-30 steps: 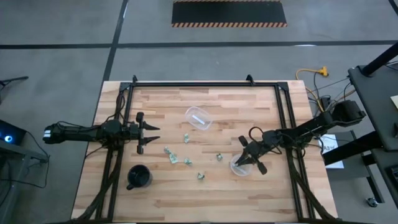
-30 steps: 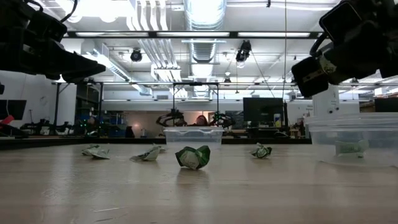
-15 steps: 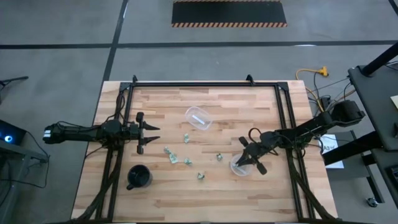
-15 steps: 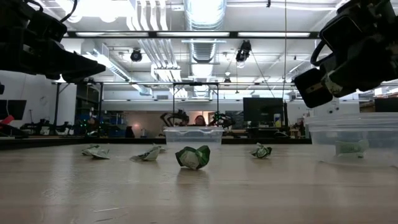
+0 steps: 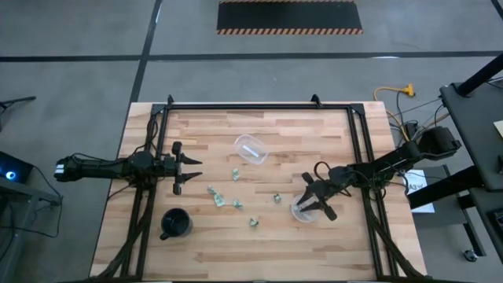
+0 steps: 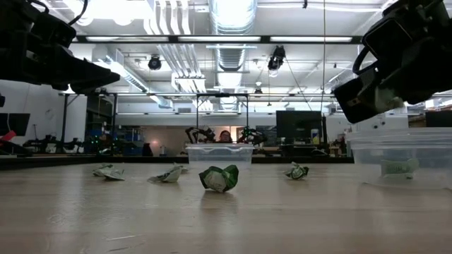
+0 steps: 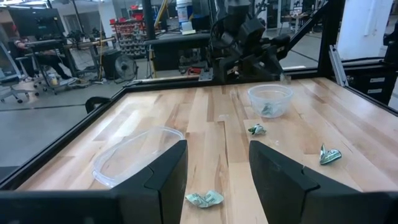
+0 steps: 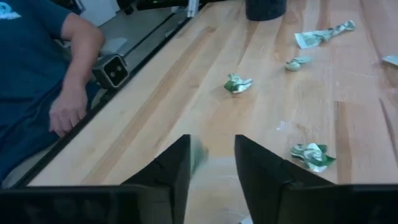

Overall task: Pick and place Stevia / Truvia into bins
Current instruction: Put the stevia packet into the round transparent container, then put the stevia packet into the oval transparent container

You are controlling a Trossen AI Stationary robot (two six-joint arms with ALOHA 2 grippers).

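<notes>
- Wooden slats make up the table [image 5: 204, 244], and little on it has changed since the earlier frame: every loose packet and both cups lie where they did.
- Left claw [image 5: 194, 170] hangs at the table's left side exactly as before, its fingers [image 7: 163, 177] parted with nothing between them.
- Near the front left sits a black mug-like cup [image 5: 175, 224], unmoved; what is inside it cannot be told.
- Toward the back middle the first clear cup [image 5: 250, 149] stands upright; the left wrist view shows it on its base with its mouth up and nothing inside.
- Crumpled green-and-white Stevia packets [image 5: 217, 195] lie scattered across the middle, between the two arms, with one [image 5: 277, 198] just left of the right-hand cup.
- Right claw [image 5: 314, 204] hovers over the second clear cup [image 5: 305, 212]; a second ago its fingers were pinched together, and now they stand apart with a pale green blur between them in the right wrist view.
- Inside that second cup a packet [image 6: 399, 168] rests on the bottom, as it did earlier.
- Beyond the table's edge, the right wrist view catches a person's hand [image 8: 65, 115].
</notes>
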